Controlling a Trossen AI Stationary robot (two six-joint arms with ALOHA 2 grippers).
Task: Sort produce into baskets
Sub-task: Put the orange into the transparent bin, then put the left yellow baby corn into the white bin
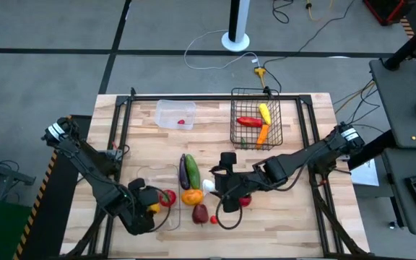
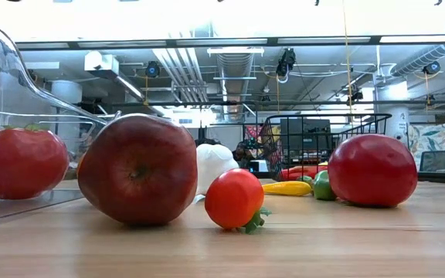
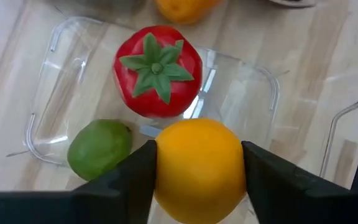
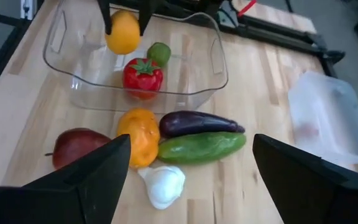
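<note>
So the left claw [image 3: 199, 171] is over the long clear tray [image 4: 213, 78] at the near-left part of the wooden surface [image 1: 302, 224], and it's got an orange fruit [image 3: 199, 163] pinched between its two fingers, one pressed on each side. The fruit hangs well above the tray floor, as far as I can tell. Already in the tray: a red tomato [image 3: 158, 70] with a green leafy top and a lime [image 3: 99, 147] right beside it.

The right claw [image 4: 185, 180] is up over the middle of the surface with its fingers spread wide and nothing between them. Under it is the loose pile: a purple eggplant [image 4: 197, 122] lying touching a green cucumber [image 4: 201, 147], an orange pepper [image 4: 138, 135] next to those, a dark red apple [image 4: 76, 146], and a white bulb [image 4: 163, 185].

From surface level you also see a small cherry tomato [image 2: 235, 198] just beside the apple, and another big red tomato [image 2: 372, 170] off on its own.

The black wire basket [image 1: 257, 130] at the far side holds a red pepper [image 1: 249, 121], a yellow pepper [image 1: 265, 112] and a carrot [image 1: 263, 134]. The small clear tub [image 1: 166, 110] has one little red item in it.
</note>
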